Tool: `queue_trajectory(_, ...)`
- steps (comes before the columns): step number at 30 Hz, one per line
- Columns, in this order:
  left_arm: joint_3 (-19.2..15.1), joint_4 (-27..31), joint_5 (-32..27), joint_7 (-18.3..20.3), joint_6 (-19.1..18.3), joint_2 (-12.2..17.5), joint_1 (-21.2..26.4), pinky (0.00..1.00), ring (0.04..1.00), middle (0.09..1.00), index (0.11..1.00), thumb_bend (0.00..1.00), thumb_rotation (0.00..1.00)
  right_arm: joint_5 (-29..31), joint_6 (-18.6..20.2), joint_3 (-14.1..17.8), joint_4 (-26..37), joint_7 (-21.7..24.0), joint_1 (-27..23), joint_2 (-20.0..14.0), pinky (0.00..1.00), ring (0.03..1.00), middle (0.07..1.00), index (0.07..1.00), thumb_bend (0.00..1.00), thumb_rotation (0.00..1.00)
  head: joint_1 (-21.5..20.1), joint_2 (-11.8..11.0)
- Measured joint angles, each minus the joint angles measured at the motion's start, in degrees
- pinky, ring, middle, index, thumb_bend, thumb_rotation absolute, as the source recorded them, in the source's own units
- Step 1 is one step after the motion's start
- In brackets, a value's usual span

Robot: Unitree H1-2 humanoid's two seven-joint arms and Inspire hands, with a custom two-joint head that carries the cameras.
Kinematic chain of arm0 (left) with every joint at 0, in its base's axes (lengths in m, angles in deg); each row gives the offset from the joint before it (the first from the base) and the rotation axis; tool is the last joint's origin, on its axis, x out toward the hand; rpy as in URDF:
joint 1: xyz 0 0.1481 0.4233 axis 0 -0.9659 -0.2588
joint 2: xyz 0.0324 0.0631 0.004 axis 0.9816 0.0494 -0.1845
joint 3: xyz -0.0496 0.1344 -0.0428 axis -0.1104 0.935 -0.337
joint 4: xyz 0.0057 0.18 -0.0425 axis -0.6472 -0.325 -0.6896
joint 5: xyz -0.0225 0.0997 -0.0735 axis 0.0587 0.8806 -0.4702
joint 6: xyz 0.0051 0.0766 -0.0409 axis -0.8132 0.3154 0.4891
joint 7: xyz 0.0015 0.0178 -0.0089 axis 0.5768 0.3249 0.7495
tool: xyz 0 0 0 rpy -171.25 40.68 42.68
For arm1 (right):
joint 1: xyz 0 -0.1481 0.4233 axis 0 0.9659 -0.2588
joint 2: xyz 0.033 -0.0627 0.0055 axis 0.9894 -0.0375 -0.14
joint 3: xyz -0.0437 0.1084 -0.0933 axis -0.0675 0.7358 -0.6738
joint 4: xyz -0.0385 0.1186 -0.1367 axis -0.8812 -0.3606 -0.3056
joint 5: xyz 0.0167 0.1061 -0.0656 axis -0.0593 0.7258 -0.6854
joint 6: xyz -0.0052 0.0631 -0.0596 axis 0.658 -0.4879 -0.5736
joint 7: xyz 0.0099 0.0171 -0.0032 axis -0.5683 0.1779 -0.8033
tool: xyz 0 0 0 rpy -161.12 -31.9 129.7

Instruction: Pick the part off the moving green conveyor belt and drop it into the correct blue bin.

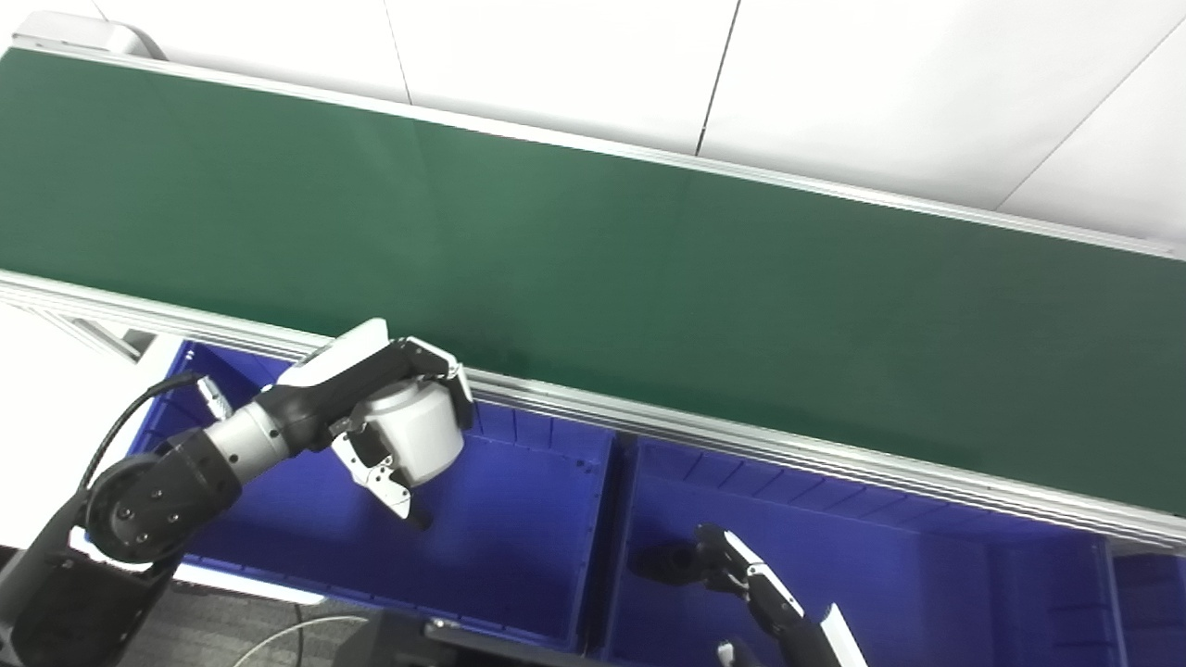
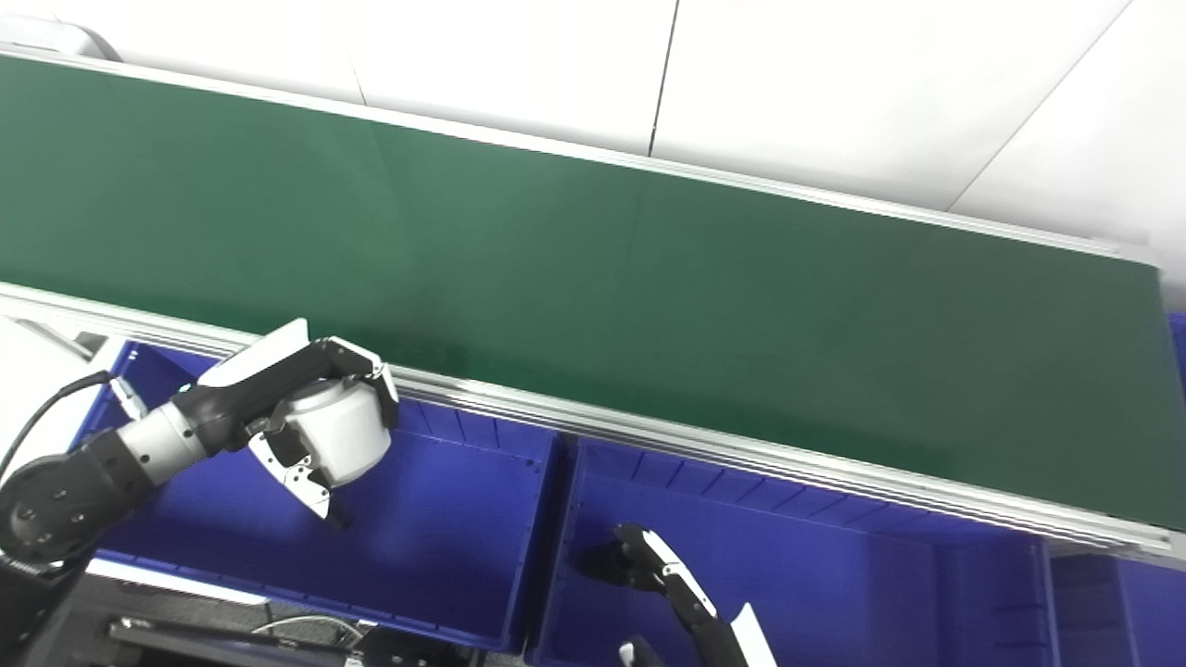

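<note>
A white cylindrical part (image 1: 422, 434) is held in my left hand (image 1: 384, 408), whose fingers wrap over its top and side. Hand and part hang over the left blue bin (image 1: 519, 556), just in front of the conveyor's near rail. The green conveyor belt (image 1: 593, 269) runs across the view with no part on it. My right hand (image 1: 741, 574) sits low over the right blue bin (image 1: 927, 593), fingers stretched out and holding nothing; its lower part is cut off by the picture's edge.
The aluminium rail (image 1: 741, 435) of the conveyor runs between the belt and the bins. A third blue bin (image 1: 1149, 602) shows at the far right. A black cable (image 1: 120, 426) loops off my left forearm. White wall panels stand behind the belt.
</note>
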Motion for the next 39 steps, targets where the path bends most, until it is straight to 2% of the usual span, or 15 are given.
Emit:
queue_trajectory(13,1.9,-10.43,0.77,-3.43,5.01,-4.54,-0.01,0.2,0.442,0.312,0.267,0.47,0.0,-0.12,0.05,0.01,1.08,0.1,0.23,-0.03,0.82,0.898,0.938,0.905,0.54,0.91,-0.35,0.35)
queue_trajectory(20,4.4,-17.78,2.63,-4.67,7.29,-7.52,2.26,0.19,0.442,0.294,0.247,0.47,0.0,-0.15,0.06,0.07,1.31,0.18,0.24,-0.1,0.81,0.893,0.936,0.904,0.55,0.91,-0.79,0.44)
queue_trajectory(24,4.97,-21.76,2.62,-4.84,8.45,-7.93,3.88,0.19,0.442,0.29,0.244,0.47,0.0,-0.62,0.14,0.25,1.63,0.17,0.3,-0.09,0.81,0.889,0.935,0.902,0.55,0.91,-0.79,0.35)
queue_trajectory(26,5.02,-22.39,2.63,-4.9,8.48,-7.93,4.18,0.2,0.442,0.307,0.266,0.47,0.0,-0.77,0.17,0.34,1.86,0.18,0.36,-0.1,0.8,0.888,0.935,0.901,0.56,0.91,-0.7,0.44)
queue_trajectory(27,5.08,-22.42,2.63,-4.91,8.48,-7.93,4.18,0.21,0.435,0.398,0.289,0.49,0.0,-0.77,0.17,0.35,1.86,0.18,0.36,-0.1,0.8,0.888,0.935,0.9,0.56,0.91,-0.7,0.44)
queue_trajectory(28,5.21,-22.42,2.63,-4.91,8.48,-7.91,4.18,0.23,0.431,0.444,0.309,0.49,0.0,-0.77,0.17,0.35,1.86,0.18,0.36,-0.1,0.8,0.888,0.935,0.899,0.56,0.91,-0.44,0.44)
queue_trajectory(31,5.68,-22.28,2.62,-4.78,8.49,-7.79,4.13,0.31,0.425,0.484,0.473,0.52,0.0,-0.77,0.18,0.35,1.87,0.22,0.35,-0.1,0.81,0.891,0.937,0.902,0.56,0.91,-0.44,0.61)
queue_trajectory(33,5.93,-21.39,2.66,-4.42,8.36,-7.39,3.87,0.36,0.441,0.503,0.489,0.52,0.02,-0.79,0.34,0.37,1.99,0.31,0.35,-0.12,0.81,0.892,0.937,0.903,0.56,0.91,-0.44,0.62)
queue_trajectory(37,6.15,-18.19,0.98,-2.97,8.03,-6.12,3.0,0.54,0.579,0.606,0.496,0.52,0.09,-0.9,1.19,0.36,2.58,0.38,0.35,-0.13,0.81,0.892,0.937,0.903,0.56,0.92,-0.35,0.79)
queue_trajectory(39,6.23,-16.77,-0.97,-1.87,7.94,-5.11,2.56,0.52,0.56,0.6,0.497,0.51,0.09,-0.93,1.51,0.35,2.86,0.42,0.36,-0.15,0.81,0.891,0.936,0.903,0.55,0.92,-0.35,0.79)
